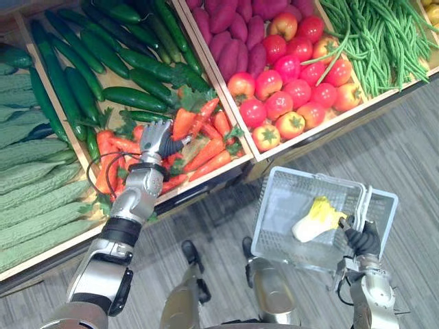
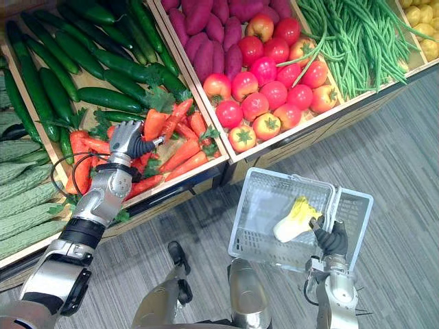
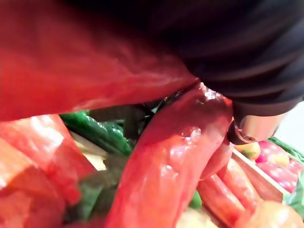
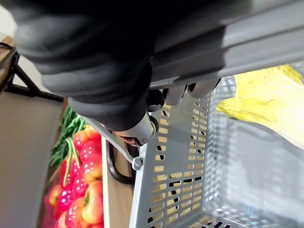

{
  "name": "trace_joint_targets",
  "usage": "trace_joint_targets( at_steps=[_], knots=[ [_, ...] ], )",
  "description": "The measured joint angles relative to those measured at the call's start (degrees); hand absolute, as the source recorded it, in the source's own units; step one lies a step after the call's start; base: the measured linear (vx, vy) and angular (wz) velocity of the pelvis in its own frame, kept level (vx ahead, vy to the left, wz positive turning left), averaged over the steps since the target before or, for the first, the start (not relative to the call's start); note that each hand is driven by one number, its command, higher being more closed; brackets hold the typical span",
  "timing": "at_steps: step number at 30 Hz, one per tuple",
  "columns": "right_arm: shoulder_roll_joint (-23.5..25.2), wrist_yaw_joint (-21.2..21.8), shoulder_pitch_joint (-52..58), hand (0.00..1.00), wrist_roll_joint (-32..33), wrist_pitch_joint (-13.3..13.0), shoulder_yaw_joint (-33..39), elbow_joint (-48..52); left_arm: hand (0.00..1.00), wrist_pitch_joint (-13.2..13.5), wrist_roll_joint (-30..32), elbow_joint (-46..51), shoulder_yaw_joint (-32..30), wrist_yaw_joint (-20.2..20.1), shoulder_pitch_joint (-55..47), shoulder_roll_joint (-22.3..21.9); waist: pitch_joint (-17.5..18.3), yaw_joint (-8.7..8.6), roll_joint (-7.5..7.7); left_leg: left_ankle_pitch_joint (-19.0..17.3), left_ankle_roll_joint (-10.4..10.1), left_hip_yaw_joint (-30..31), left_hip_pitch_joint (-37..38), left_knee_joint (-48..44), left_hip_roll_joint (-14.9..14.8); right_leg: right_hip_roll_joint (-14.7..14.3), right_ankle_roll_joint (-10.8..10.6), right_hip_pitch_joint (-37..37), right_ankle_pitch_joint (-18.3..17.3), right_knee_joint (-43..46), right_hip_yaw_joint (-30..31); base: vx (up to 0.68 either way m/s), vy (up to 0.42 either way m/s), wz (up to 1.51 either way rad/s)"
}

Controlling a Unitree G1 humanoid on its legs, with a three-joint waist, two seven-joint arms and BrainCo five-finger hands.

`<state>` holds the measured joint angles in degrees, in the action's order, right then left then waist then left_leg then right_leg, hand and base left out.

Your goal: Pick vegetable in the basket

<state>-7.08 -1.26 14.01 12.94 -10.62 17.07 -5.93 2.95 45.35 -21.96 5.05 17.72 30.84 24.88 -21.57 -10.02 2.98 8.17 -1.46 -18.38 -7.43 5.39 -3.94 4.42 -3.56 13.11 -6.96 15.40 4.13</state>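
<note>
1. your left hand (image 1: 156, 139) rests among the orange tapered carrots with green leafy tops (image 1: 206, 155) in the produce bin; you cannot tell whether it grips 1.
2. judge a carrot stiff, light and smooth: take it at the thick middle, not by the leaves.
3. your right hand (image 1: 363, 238) is curled round the handle (image 1: 363, 200) of the grey perforated plastic basket (image 1: 282, 197), which holds a pale yellow leafy cabbage (image 1: 312, 221).
4. clear the bin's wooden front edge (image 1: 199, 184); open floor lies between bin and basket.

Glossy, wet-looking smooth skin on the carrots (image 3: 166, 166) under my left hand (image 1: 156, 139), its matt ribbed dark cover, matt grey perforated plastic basket (image 4: 171, 161), bare wooden crate dividers (image 1: 204, 62), rough bumpy gourds (image 1: 27, 181), grey wood-grain floor (image 1: 411, 137)
</note>
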Motion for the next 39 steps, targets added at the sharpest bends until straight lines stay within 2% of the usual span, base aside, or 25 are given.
trace_joint_targets(
  at_steps=[5, 8, 10, 14, 16, 20, 23, 26, 29, 31, 33, 35, 36, 37, 38, 39],
  knots=[
    [0.2, 0.0, 0.5, 1.00, 0.0, 0.0, 0.0, -0.6, 1.00, 0.0, -1.2, 7.1, -4.0, 2.0, -2.9, -0.7, 0.3, 0.05, -0.74, 0.0, 0.0, 0.9, 0.7, 0.0, 0.0, 0.0, 0.0, -1.5, 0.0, -0.7, -1.0, 0.03, -0.019, 0.10],
    [0.2, 0.0, 0.4, 1.00, -0.1, 0.0, 0.1, -1.4, 1.00, -0.3, -2.7, 11.4, -6.3, 3.5, -6.5, -3.1, 1.1, 0.15, -1.73, 0.0, -0.1, 1.0, 1.7, 0.0, 0.1, 0.1, 0.0, -3.1, 0.0, -1.5, -1.3, 0.04, -0.015, 0.06],
    [0.3, 0.0, 0.4, 1.00, -0.1, 0.0, 0.5, -1.8, 1.00, -0.1, -4.6, 16.3, -7.2, 4.3, -10.1, -6.1, 2.2, 0.23, -2.89, -0.1, -0.2, 1.1, 2.3, 0.0, 0.0, 0.2, 0.0, -3.9, 0.0, -1.8, -1.6, 0.03, -0.016, 0.06],
    [0.4, 0.0, 0.5, 1.00, -0.1, 0.0, 1.3, -1.8, 1.00, 0.5, -8.5, 20.9, -8.2, 5.2, -14.2, -11.2, 4.5, 0.19, -4.25, -0.1, -0.1, 1.2, 3.0, 0.0, -0.1, 0.1, 0.0, -4.7, 0.0, -1.8, -2.1, 0.00, -0.005, 0.01],
    [0.5, -0.1, 0.9, 1.00, -0.1, 0.1, 2.5, -1.6, 1.00, 2.3, -11.6, 24.5, -8.3, 5.6, -17.5, -14.4, 5.9, 0.02, -4.61, -0.1, -0.2, 1.3, 4.1, 0.1, -0.2, 0.0, -0.1, -6.0, -0.1, -2.2, -2.3, -0.01, -0.015, 0.04],
    [0.6, -1.3, 1.7, 1.00, -0.1, 0.7, 4.2, 0.0, 1.00, 4.3, -16.5, 26.6, -8.4, 6.1, -21.3, -17.6, 8.6, -0.07, -5.53, -0.3, -0.5, 1.3, 4.4, 0.1, -0.8, -0.3, -0.2, -6.6, -0.1, -2.3, -2.3, -0.02, -0.015, 0.05],
    [0.6, -1.3, 1.6, 1.00, -0.2, 1.1, 4.4, 2.0, 1.00, 4.8, -18.9, 28.2, -8.4, 6.2, -23.8, -18.2, 8.9, 0.18, -5.53, -0.8, -1.1, 1.2, 5.3, -0.2, -1.1, -0.8, -0.4, -6.8, 0.0, -2.3, -0.9, -0.02, -0.012, -0.15],
    [0.6, -2.5, 0.9, 1.00, -0.2, 1.2, 3.8, 4.6, 1.00, 5.0, -20.8, 29.7, -7.8, 6.5, -26.1, -20.2, 9.3, 0.96, -5.19, -3.5, -2.2, 1.8, 4.0, -4.8, -1.1, -1.2, -0.5, -5.6, 0.3, -1.8, 2.0, -0.04, -0.009, -0.47],
    [0.9, -3.9, 1.1, 1.00, -0.5, 1.3, 3.7, 9.3, 1.00, 5.3, -22.5, 33.8, -4.4, 7.2, -28.7, -22.2, 10.0, 1.32, -5.08, -4.8, -1.8, 0.3, 3.9, -6.1, -1.6, -2.0, -1.1, -4.8, 0.7, -2.2, 4.8, -0.01, -0.009, -0.54],
    [2.5, -5.0, 1.2, 1.00, -1.9, 2.0, 3.5, 13.2, 1.00, 6.5, -23.0, 35.7, -1.8, 7.2, -29.9, -22.9, 10.3, 1.42, -4.44, -5.5, -1.7, -2.6, 4.6, -7.0, -2.3, -2.8, -1.3, -4.7, 1.7, -3.2, 7.7, 0.04, -0.006, -0.88],
    [4.7, -6.3, 1.5, 1.00, -3.0, 2.1, 2.1, 16.7, 1.00, 6.5, -23.9, 36.6, 1.0, 6.7, -29.9, -23.4, 10.8, 1.62, -2.95, -9.2, -1.9, -8.4, 4.5, -12.3, -4.7, -4.7, -1.7, -3.8, 3.0, -3.7, 13.1, 0.04, 0.001, -1.33],
    [5.5, -7.4, 1.5, 1.00, -3.5, 2.1, 1.0, 19.2, 1.00, 6.5, -25.1, 36.7, 3.1, 5.9, -29.8, -23.6, 11.3, 1.66, -2.52, -13.2, -2.3, -13.1, 4.0, -17.8, -7.7, -6.0, -2.0, -2.9, 3.7, -4.3, 16.2, 0.02, 0.003, -1.38],
    [5.7, -7.8, 1.4, 1.00, -3.5, 2.1, 0.8, 19.7, 1.00, 6.6, -25.8, 36.7, 4.4, 5.8, -29.7, -23.8, 11.4, 1.63, -2.43, -14.7, -2.5, -15.6, 4.2, -19.7, -9.3, -5.1, -0.8, -2.1, 3.0, -4.8, 13.1, 0.00, 0.025, -1.67],
    [5.8, -8.6, 1.4, 1.00, -3.5, 2.1, 0.1, 19.8, 1.00, 6.6, -26.9, 36.7, 5.9, 5.6, -29.6, -24.0, 11.5, 1.68, -2.28, -16.6, -2.4, -18.7, 4.6, -21.5, -10.8, -2.9, 0.9, -0.7, 2.6, -4.4, 6.1, -0.01, 0.027, -1.34],
    [5.9, -8.8, 1.4, 1.00, -3.6, 2.1, -0.2, 19.8, 1.00, 6.6, -27.3, 36.7, 6.5, 5.2, -29.6, -24.2, 11.5, 1.54, -2.10, -17.4, -2.6, -20.3, 5.2, -22.2, -11.2, -1.5, 1.7, -0.1, 2.6, -4.1, 1.9, 0.03, 0.079, -1.47],
    [6.0, -8.8, 1.2, 1.00, -3.6, 2.1, -0.5, 19.5, 1.00, 6.7, -28.7, 36.4, 7.7, 4.6, -29.5, -24.6, 11.6, 1.44, -2.01, -18.3, -3.2, -23.5, 6.9, -23.7, -12.2, 1.5, 5.6, 0.4, 3.1, -3.1, -7.3, 0.07, 0.068, -1.17]
  ],
)
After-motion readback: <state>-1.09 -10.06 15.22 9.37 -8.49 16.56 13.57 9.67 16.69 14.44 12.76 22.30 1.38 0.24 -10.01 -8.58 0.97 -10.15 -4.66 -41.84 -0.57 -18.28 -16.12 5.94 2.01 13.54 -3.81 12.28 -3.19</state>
